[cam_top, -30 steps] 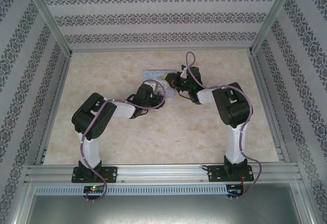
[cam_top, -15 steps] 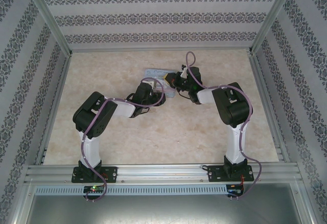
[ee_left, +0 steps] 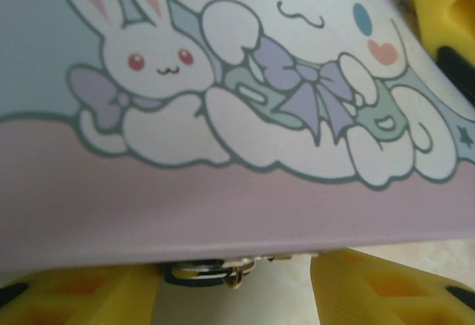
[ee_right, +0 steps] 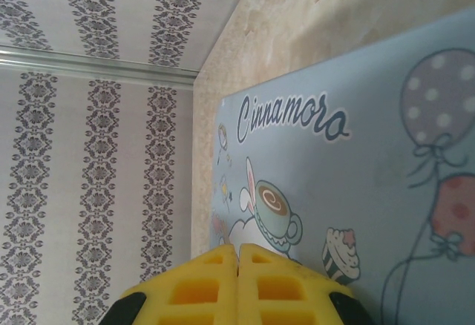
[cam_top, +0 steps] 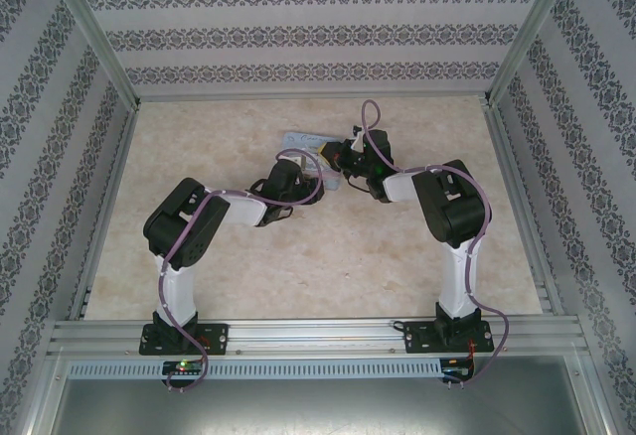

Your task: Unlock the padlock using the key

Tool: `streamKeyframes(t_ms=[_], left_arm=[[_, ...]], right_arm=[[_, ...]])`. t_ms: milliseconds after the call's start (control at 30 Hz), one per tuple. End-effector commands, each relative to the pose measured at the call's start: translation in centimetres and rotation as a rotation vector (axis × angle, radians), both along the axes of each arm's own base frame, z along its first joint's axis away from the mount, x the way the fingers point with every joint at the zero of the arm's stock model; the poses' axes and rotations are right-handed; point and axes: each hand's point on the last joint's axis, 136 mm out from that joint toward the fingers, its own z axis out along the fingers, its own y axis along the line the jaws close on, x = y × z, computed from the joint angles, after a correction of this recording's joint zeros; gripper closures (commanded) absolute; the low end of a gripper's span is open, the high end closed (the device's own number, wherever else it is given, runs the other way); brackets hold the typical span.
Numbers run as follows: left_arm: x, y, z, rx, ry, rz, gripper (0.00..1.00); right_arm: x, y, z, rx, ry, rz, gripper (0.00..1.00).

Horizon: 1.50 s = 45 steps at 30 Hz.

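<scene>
**Marbled table [cam_top: 199,147], two arms at a tin box [cam_top: 301,141]**

The table is pale beige stone-patterned laminate, fenced by aluminium rails and walls of striped floral wallpaper. The tin box lies flat toward the far middle. Its smooth lid is printed in pale blue and pink, with a white rabbit, a long-eared dog in a lilac bow, balloons, a cupcake and script lettering.

The padlock [ee_left: 210,271] sits at the tin's [ee_left: 223,199] lower edge in the left wrist view. It is a small dark body with bright metal and a little brass ring. Its long axis runs across the picture, along that edge. Which way its keyhole faces cannot be told.

The left arm is bent sharply at the elbow and reaches in toward the tin's near side. The left gripper [ee_left: 231,295] is spread wide, with its ribbed yellow fingers [ee_left: 386,288] on either side of the padlock and not touching it.

The right arm folds in from the right, with its wrist over the lid [ee_right: 356,184]. The right gripper [ee_right: 237,266] has its yellow fingers pressed flat together. Whether anything is pinched between them cannot be told.
</scene>
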Motion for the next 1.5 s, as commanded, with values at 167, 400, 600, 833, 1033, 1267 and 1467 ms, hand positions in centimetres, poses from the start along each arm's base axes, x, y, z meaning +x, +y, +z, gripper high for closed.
streamKeyframes(t_ms=[167, 400, 600, 833, 1033, 1267, 1467], left_arm=[[0.9, 0.8, -0.9, 0.105, -0.001, -0.012, 0.42], [1.2, 1.9, 0.3, 0.183, -0.061, -0.017, 0.41], [1.3, 1.9, 1.2, 0.204, -0.105, -0.041, 0.40], [1.6, 2.3, 3.0, 0.213, -0.168, -0.028, 0.38], [1.9, 1.9, 2.8, 0.195, -0.156, -0.046, 0.35], [1.7, 1.0, 0.9, 0.165, -0.110, -0.077, 0.35], [1.4, -0.5, 0.0, 0.095, -0.072, -0.125, 0.35]], right_arm=[[-2.9, 0.4, -6.6, -0.065, 0.209, 0.036, 1.00], [-2.9, 0.3, -6.6, -0.066, 0.208, 0.036, 1.00], [-2.9, 0.4, -6.7, -0.066, 0.210, 0.036, 1.00], [-2.9, 0.3, -6.9, -0.067, 0.213, 0.035, 1.00], [-3.0, 0.3, -7.3, -0.072, 0.220, 0.034, 1.00], [-3.1, 0.3, -7.4, -0.072, 0.222, 0.036, 1.00], [-3.1, 0.1, -7.5, -0.073, 0.227, 0.033, 1.00]])
